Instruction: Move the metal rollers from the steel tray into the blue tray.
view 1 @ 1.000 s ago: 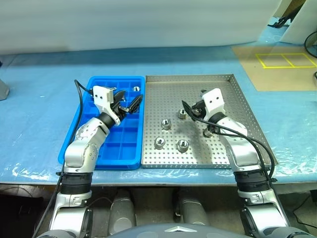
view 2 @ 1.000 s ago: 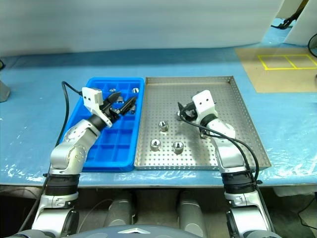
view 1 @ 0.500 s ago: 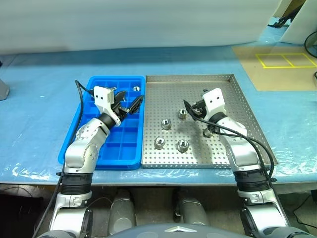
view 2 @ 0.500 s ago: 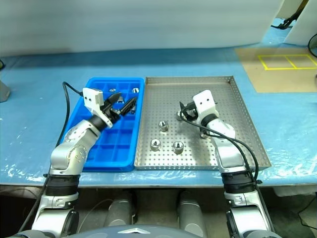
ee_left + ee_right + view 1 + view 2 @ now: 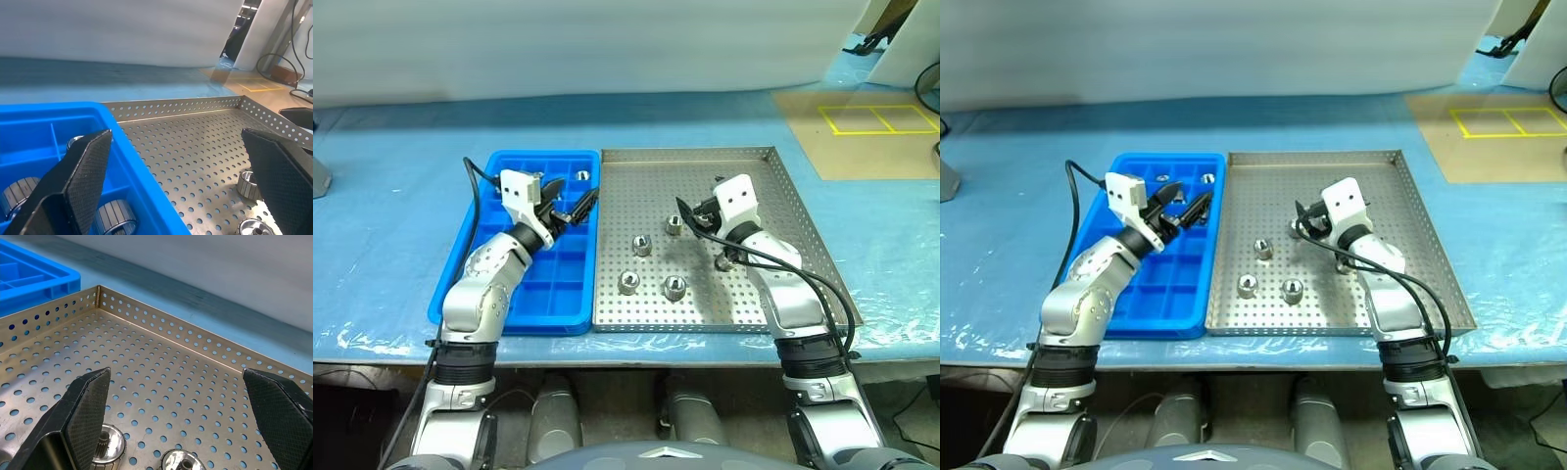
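Near the front of the steel tray [image 5: 803, 186] lie two metal rollers [image 5: 651, 285], with several more further back. Left of it, touching, sits the blue tray [image 5: 475, 240], a few rollers in its far cells. Left fingers [image 5: 570, 209] hang open above the blue tray; right fingers [image 5: 690, 212] open above the steel one, empty.

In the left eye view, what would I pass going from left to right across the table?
Blue tray → left end effector → steel tray holding metal rollers → right end effector → yellow floor markings.
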Controlling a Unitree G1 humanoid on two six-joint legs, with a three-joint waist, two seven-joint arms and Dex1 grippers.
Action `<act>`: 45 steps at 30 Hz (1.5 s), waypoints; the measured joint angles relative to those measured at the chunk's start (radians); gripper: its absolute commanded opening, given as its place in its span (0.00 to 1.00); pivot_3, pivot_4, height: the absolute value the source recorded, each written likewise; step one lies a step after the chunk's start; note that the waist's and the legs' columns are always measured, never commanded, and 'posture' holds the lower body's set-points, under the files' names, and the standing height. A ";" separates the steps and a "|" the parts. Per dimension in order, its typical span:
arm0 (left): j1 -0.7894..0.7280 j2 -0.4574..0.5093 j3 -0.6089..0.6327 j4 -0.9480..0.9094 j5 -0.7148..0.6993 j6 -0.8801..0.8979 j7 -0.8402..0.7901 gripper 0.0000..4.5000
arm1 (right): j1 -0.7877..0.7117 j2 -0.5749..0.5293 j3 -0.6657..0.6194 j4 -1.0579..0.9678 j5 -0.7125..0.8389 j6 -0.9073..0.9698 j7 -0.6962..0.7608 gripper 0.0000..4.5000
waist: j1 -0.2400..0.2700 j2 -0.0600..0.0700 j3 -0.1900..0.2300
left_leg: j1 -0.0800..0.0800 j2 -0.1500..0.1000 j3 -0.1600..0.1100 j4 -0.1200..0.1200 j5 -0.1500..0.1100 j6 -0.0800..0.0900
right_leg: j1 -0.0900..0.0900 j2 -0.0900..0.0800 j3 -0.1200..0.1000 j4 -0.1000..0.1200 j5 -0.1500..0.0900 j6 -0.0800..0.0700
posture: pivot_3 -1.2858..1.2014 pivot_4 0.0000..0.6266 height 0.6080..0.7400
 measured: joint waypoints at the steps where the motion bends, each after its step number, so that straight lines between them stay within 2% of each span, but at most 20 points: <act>1: -0.015 0.002 -0.001 0.000 -0.001 0.000 -0.005 0.99 | 0.000 -0.002 -0.001 0.000 0.000 0.000 0.000 1.00 | 0.000 0.000 0.000 | 0.000 0.000 0.000 0.000 0.000 0.000 | 0.000 0.000 0.000 0.000 0.000 0.000 | 0.48 0.24 1.00; 7: -0.242 0.055 -0.039 0.080 -0.002 -0.006 -0.141 0.99 | -0.029 -0.038 -0.017 -0.001 0.003 -0.001 0.016 1.00 | 0.001 0.000 0.000 | 0.001 -0.001 0.000 0.001 0.000 0.000 | 0.001 0.000 0.001 0.000 0.000 0.000 | 0.47 0.24 1.00; 13: -0.490 0.090 -0.184 0.435 0.109 -0.061 -0.372 0.99 | -0.023 -0.050 -0.060 -0.009 -0.007 -0.009 -0.026 1.00 | -0.003 0.000 0.000 | 0.001 -0.001 0.001 0.000 0.002 -0.003 | 0.001 0.000 0.002 0.000 0.004 -0.006 | 0.44 0.24 1.00; 17: -0.698 0.077 -0.317 0.692 0.258 -0.102 -0.484 0.99 | 0.039 -0.037 -0.086 -0.044 -0.027 -0.005 -0.101 1.00 | -0.003 0.000 0.000 | 0.002 -0.003 0.001 0.000 0.002 -0.003 | 0.002 0.000 0.003 0.000 0.004 -0.007 | 0.41 0.24 1.00; 21: -0.736 0.077 -0.426 0.761 0.333 -0.151 -0.688 0.99 | 0.080 -0.028 -0.089 -0.083 -0.043 0.001 -0.141 1.00 | -0.019 0.000 0.000 | 0.002 -0.003 0.002 -0.001 0.002 -0.003 | 0.002 0.000 0.004 -0.001 0.004 -0.007 | 0.40 0.24 1.00; 24: -0.736 0.111 -0.528 0.757 0.389 -0.252 -0.898 0.99 | 0.096 -0.010 -0.103 -0.102 -0.059 0.005 -0.193 1.00 | -0.029 0.000 0.000 | 0.003 -0.003 0.002 -0.001 0.002 -0.003 | 0.002 0.000 0.004 -0.001 0.004 -0.007 | 0.39 0.24 1.00; 26: -0.736 0.129 -0.568 0.760 0.435 -0.331 -0.975 0.99 | 0.110 -0.007 -0.108 -0.117 -0.069 0.007 -0.217 1.00 | -0.029 0.000 0.000 | 0.004 -0.003 0.002 -0.001 0.002 -0.003 | 0.003 0.000 0.004 -0.001 0.004 -0.007 | 0.38 0.24 1.00; 28: -0.740 0.130 -0.586 0.797 0.483 -0.396 -0.998 0.99 | 0.122 0.001 -0.108 -0.123 -0.076 0.012 -0.234 1.00 | -0.029 -0.001 0.000 | 0.007 -0.003 0.003 -0.001 0.000 0.000 | 0.006 -0.001 0.004 -0.001 0.003 -0.006 | 0.38 0.24 1.00; 29: -0.744 0.128 -0.593 0.822 0.504 -0.421 -0.995 0.99 | 0.126 0.004 -0.108 -0.123 -0.080 0.015 -0.240 1.00 | -0.029 -0.001 0.000 | 0.007 -0.003 0.003 0.000 0.000 0.000 | 0.006 -0.001 0.004 -0.001 0.001 -0.001 | 0.37 0.24 1.00; 32: -0.754 0.107 -0.595 0.906 0.547 -0.483 -0.978 0.99 | 0.148 0.005 -0.107 -0.140 -0.094 0.019 -0.253 1.00 | -0.029 -0.001 0.000 | 0.007 -0.003 0.003 0.000 0.000 0.000 | 0.006 -0.001 0.004 -0.001 0.001 -0.001 | 0.37 0.24 1.00; 35: -0.776 0.088 -0.593 0.983 0.572 -0.502 -0.962 0.99 | 0.160 0.006 -0.107 -0.148 -0.100 0.021 -0.261 1.00 | -0.030 -0.001 0.000 | 0.007 -0.003 0.003 0.000 0.000 0.000 | 0.006 -0.001 0.004 -0.001 0.004 -0.006 | 0.37 0.24 1.00; 40: -0.781 0.037 -0.585 1.069 0.603 -0.518 -0.922 0.99 | 0.164 0.006 -0.108 -0.151 -0.101 0.022 -0.272 1.00 | -0.032 -0.001 0.000 | 0.006 -0.003 0.003 0.000 0.000 0.000 | 0.006 -0.001 0.004 -0.001 0.004 -0.007 | 0.37 0.24 1.00; 45: -0.764 -0.002 -0.585 1.085 0.629 -0.521 -0.886 0.99 | 0.163 0.007 -0.107 -0.151 -0.109 0.022 -0.274 1.00 | -0.034 -0.001 0.001 | 0.006 -0.003 0.003 0.000 -0.001 0.002 | 0.006 -0.001 0.004 -0.001 0.004 -0.007 | 0.37 0.24 1.00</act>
